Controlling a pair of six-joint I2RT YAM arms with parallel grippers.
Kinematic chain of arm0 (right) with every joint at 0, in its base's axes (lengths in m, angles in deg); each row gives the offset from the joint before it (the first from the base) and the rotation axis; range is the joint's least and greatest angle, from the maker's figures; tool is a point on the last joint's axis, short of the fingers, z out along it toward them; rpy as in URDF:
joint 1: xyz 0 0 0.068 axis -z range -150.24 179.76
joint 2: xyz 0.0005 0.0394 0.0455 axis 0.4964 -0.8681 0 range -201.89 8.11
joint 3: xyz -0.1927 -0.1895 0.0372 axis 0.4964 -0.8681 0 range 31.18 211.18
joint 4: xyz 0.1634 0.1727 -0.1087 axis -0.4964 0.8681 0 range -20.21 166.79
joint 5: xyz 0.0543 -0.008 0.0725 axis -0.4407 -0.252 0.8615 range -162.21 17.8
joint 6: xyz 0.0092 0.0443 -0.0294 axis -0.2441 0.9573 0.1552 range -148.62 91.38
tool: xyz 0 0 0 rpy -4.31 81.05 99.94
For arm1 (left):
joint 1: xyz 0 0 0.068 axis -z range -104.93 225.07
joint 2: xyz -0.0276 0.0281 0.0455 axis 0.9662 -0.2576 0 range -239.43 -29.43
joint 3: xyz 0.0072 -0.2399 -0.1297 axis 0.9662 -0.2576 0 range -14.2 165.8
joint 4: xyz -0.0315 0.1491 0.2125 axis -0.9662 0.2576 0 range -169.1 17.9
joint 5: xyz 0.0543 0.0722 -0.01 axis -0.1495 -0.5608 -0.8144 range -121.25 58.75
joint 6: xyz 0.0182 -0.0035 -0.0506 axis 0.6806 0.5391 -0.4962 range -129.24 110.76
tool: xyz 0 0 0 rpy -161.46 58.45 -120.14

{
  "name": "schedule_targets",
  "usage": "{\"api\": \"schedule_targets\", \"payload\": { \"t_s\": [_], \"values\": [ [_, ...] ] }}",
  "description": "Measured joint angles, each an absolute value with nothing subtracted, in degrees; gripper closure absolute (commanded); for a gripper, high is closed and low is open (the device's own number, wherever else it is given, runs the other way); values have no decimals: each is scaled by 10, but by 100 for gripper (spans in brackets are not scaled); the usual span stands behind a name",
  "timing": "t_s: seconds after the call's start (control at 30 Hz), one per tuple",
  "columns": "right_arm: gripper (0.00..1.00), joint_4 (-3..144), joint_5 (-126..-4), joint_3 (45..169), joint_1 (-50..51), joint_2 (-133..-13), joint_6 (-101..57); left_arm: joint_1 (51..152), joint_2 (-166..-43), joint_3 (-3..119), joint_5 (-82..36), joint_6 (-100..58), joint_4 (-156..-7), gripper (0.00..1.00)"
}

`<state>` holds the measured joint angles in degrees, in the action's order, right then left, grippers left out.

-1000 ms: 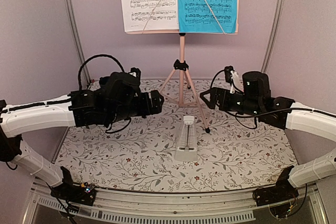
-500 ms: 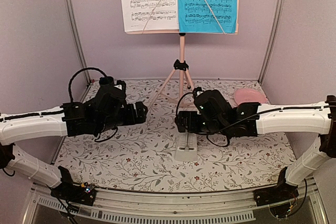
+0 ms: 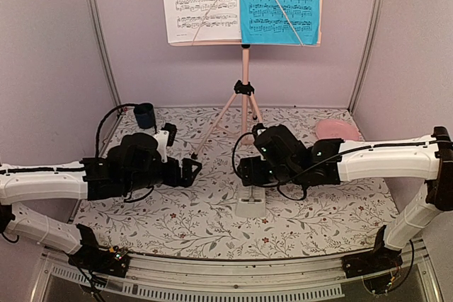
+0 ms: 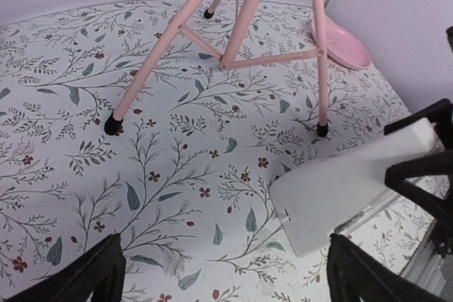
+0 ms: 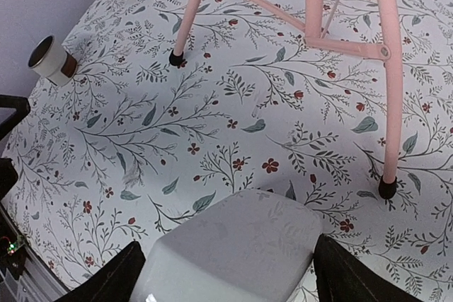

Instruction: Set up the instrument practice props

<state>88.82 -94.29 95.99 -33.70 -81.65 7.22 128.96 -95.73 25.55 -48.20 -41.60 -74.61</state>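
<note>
Grip placement matters most in this step: the right gripper (image 3: 247, 172) hangs over the small white metronome (image 3: 250, 205), which stands on the table (image 3: 163, 225) just in front of the pink music stand (image 3: 245, 93). In the right wrist view its fingers (image 5: 106, 281) stand spread on either side of the metronome's top; whether the pads already press on it cannot be told. The body narrows toward the top, so a pinch made high up would probably slide off. The grip is best taken lower down, square to two opposite flat faces and centred between the fingers, so that neither one nudges it over first.

One foot of the stand (image 5: 386, 188) lies near the metronome, so any lift should go straight up before it goes sideways. The white sheet (image 3: 199, 1) and the blue sheet (image 3: 279, 1) already sit on the stand's desk and should not be shaken.

Well left of the metronome, the left gripper (image 3: 192, 170) is spread wide and holds nothing; it is best kept there.
</note>
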Motion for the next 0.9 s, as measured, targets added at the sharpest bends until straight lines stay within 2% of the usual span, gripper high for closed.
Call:
{"api": "schedule_targets", "payload": {
  "t_s": [0.13, 0.3, 0.43, 0.6, 0.73, 0.9],
  "values": [
    [29, 876, -929, 937, -337, -793, 30, 1289, -936, 217, -459, -381, -795, 1],
    [29, 857, -908, 919, -335, -764, -22, 1289, -930, 185, -426, -338, -834, 1],
    [33, 839, -890, 902, -328, -740, -41, 1289, -932, 180, -408, -319, -852, 1],
    [1, 817, -865, 888, -323, -731, -49, 1288, -935, 170, -396, -304, -883, 1],
    [1, 841, -876, 910, -321, -747, -33, 1288, -958, 167, -392, -288, -898, 1],
    [0, 931, -942, 1019, -333, -833, 44, 1288, -972, 166, -392, -278, -904, 1]
  ]
}}
